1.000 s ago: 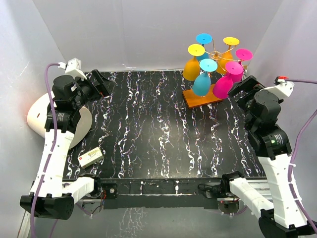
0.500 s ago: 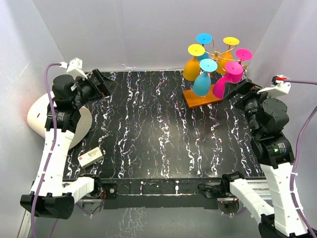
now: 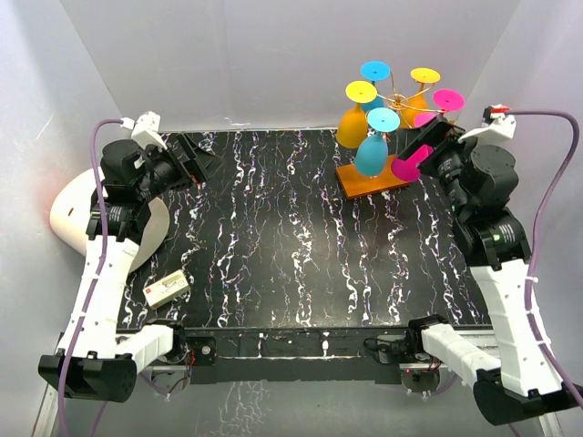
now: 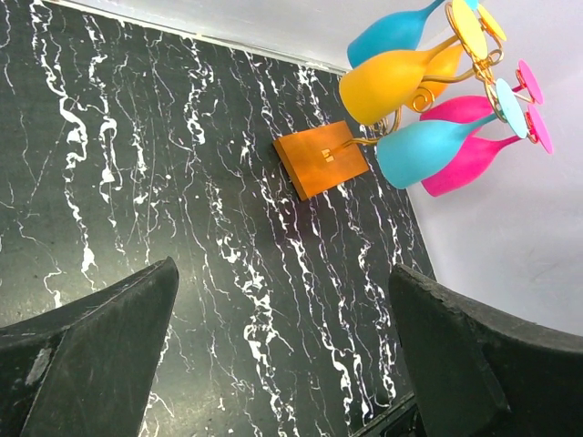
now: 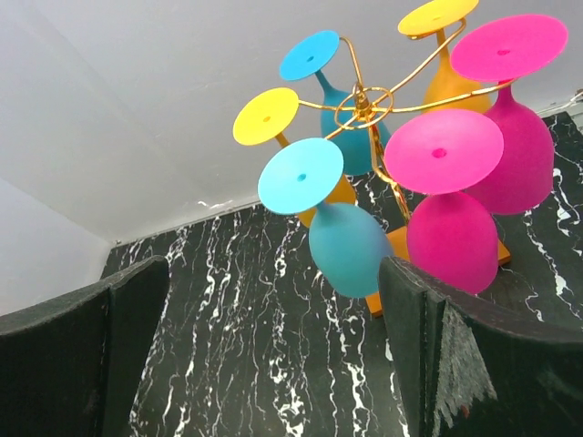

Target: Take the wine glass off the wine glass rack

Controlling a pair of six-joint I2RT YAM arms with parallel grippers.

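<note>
Your right gripper (image 3: 424,148), jaws wide and empty, is the nearer one, just beside what looks like the closest matte magenta wine glass (image 5: 453,238), which hangs bowl-down, stem upright, on the gold wire rack (image 5: 364,107) at the far right of the black marbled table (image 3: 273,237).

The wine glass rack (image 3: 367,178) is seen set at the desk's (image 3: 291,246) far right corner, with wine glasses (image 3: 372,153) hung upside down around its post. The right tool (image 3: 426,146) is positioned just beside it on the right, the left tool (image 3: 193,157) at the far left. A small box (image 3: 167,289) is spotted near the front left edge.
</note>
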